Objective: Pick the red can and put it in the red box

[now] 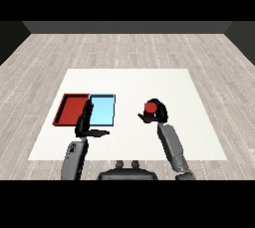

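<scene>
At a white rectangular table [129, 80], the robot's right hand [158, 114] is curled round a small red cylindrical can [151, 107], the black fingers wrapping its far side and the thumb reaching across its near side from the right. The can stands roughly upright in that hold, its round red top turned toward the viewer; whether its base rests on the table or is lifted just clear cannot be told from here. It sits right of the table's middle, well apart from both trays.

To the left lie the two shallow containers side by side and touching: a red rectangular tray [72, 108] with a darker rim on the outside, and a light blue rectangular tray [105, 106] between it and the can. That layout appears to explain the task ahead: the can would have to travel leftward across the blue tray to reach the red one.

The left hand [84, 123] hovers at the near edge of the trays, fingers straight and pointing away from the robot along the seam between red and blue, thumb stretched out to the right, holding nothing. It looks parked rather than working, though it stands close to the path the can would take.

The can itself is plain, uniformly red and unmarked, mostly hidden by the hand around it.
</scene>
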### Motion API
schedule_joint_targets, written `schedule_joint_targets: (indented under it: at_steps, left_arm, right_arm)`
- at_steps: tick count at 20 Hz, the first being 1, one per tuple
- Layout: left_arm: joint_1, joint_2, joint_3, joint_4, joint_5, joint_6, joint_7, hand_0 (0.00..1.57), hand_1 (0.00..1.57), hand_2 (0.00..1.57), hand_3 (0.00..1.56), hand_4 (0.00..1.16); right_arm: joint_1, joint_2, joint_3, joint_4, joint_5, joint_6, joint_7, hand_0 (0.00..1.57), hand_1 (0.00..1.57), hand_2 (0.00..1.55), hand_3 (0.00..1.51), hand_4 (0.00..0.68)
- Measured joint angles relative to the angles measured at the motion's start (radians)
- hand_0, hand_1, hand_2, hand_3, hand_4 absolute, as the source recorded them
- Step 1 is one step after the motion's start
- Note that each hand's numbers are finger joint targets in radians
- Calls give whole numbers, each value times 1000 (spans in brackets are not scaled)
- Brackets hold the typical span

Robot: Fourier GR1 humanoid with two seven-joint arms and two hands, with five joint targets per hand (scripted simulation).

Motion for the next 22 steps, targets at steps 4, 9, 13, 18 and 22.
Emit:
schedule_joint_targets:
  at_steps: [4,9,13,18,22]
  left_arm:
    - [-49,-11,-88,34,9,47,35,0,0,0,0,0]
    - [-85,-15,-147,55,24,85,60,0,0,0,0,0]
    - [-106,-16,-223,78,49,131,60,0,0,0,0,0]
    - [-177,-17,-302,114,82,205,88,0,0,0,0,0]
    - [-188,-16,-335,133,89,218,84,0,0,0,0,0]
  right_arm:
    - [-8,7,22,-30,-14,-27,13,1435,1435,1446,1426,658]
    - [-22,10,91,-53,-43,-84,10,1435,1435,1446,1426,658]
    - [-31,11,160,-54,-69,-146,1,1410,1410,1436,1418,653]
    - [-69,11,245,-68,-91,-220,14,1392,1392,1403,1393,636]
    - [-70,11,282,-96,-105,-233,15,1384,1384,1410,1402,619]
